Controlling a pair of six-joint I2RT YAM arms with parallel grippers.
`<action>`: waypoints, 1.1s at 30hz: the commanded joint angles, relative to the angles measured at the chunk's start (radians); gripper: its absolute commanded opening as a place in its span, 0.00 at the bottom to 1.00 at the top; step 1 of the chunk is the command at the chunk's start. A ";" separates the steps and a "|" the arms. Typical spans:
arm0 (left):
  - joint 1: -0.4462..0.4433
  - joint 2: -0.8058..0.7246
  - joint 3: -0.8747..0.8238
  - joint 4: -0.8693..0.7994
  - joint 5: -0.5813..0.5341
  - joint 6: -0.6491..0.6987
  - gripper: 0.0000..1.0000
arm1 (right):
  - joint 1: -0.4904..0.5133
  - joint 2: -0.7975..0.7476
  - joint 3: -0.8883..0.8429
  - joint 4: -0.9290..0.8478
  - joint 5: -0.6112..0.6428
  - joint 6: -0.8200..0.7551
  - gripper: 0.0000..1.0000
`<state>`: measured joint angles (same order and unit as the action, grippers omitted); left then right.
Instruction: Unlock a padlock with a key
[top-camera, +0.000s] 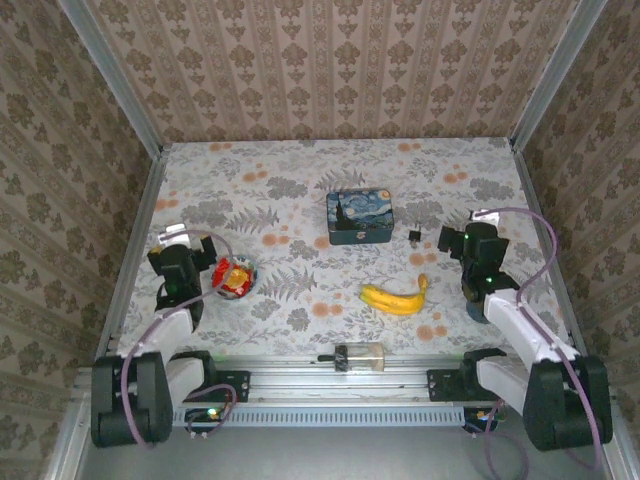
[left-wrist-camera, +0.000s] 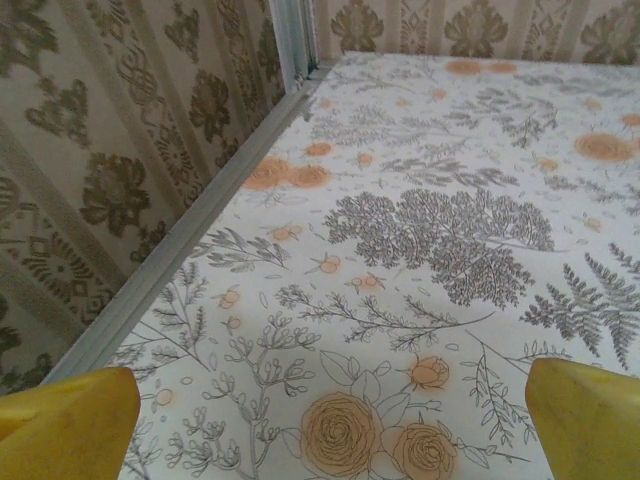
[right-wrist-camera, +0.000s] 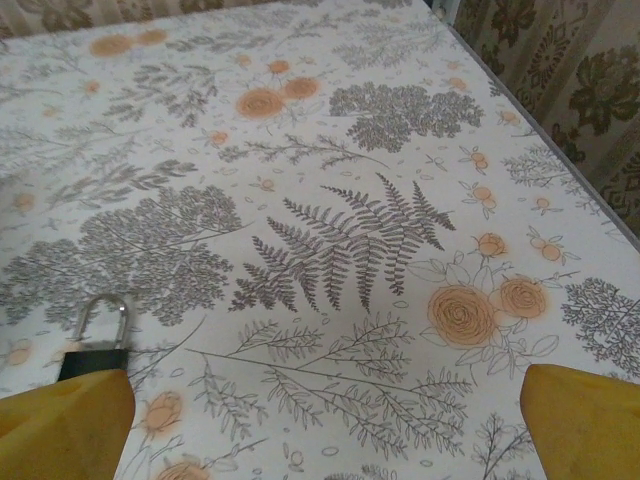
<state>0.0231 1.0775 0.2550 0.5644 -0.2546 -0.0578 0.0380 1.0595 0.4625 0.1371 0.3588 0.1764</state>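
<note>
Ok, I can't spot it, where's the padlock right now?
Right half of the table: top view shows the padlock lying between the tin and the right gripper, beyond the banana. In the right wrist view it sits lower left.

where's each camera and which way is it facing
Top external: above and behind, looking down at the table; left arm, right arm at bottom.
Left wrist: low, facing the far left corner; open yellow jaws at bottom.
Right wrist: low, facing the far right side; open jaws, padlock at one.
Shared: padlock, in top and right wrist.
</note>
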 joint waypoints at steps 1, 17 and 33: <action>0.010 0.110 -0.022 0.255 0.094 0.049 1.00 | -0.014 0.083 0.002 0.176 0.000 -0.026 1.00; 0.024 0.495 0.015 0.611 0.386 0.086 1.00 | -0.095 0.211 -0.102 0.512 -0.129 -0.019 1.00; 0.026 0.483 0.115 0.406 0.505 0.130 1.00 | -0.101 0.459 -0.166 0.916 -0.381 -0.072 1.00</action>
<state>0.0410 1.5688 0.3542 0.9825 0.2291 0.0536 -0.0582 1.4288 0.3073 0.8913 0.0654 0.1326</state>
